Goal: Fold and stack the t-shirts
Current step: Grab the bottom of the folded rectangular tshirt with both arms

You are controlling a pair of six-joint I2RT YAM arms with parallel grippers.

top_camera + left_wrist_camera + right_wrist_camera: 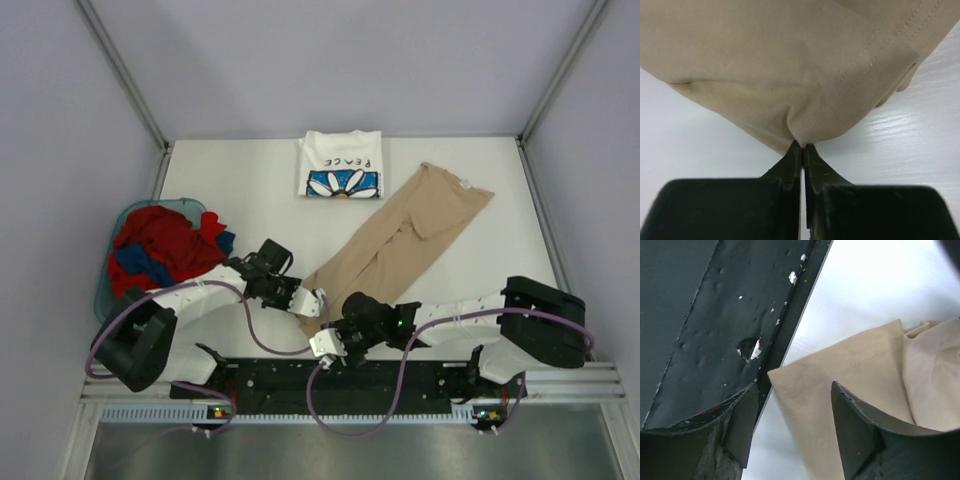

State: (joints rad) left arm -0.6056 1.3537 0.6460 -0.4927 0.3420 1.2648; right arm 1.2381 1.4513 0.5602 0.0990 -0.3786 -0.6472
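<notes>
Tan t-shirt [400,235] is spread diagonally across the bench [240,185], limp and light. Its hemmed near corner is pinched by the closed left end effector [803,146]; the right end effector [792,427] is parted, straddling the neighbouring hem, nothing gripped.

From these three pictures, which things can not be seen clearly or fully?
- Top view: the left hand and right hand are too small to show whether they grip the tan shirt.
- Top view: how many shirts lie in the teal basket; the red and blue cloth is one heap.
- Left wrist view: the tan shirt runs off the top edge.
- Right wrist view: its own fingers hide part of the hem.
</notes>
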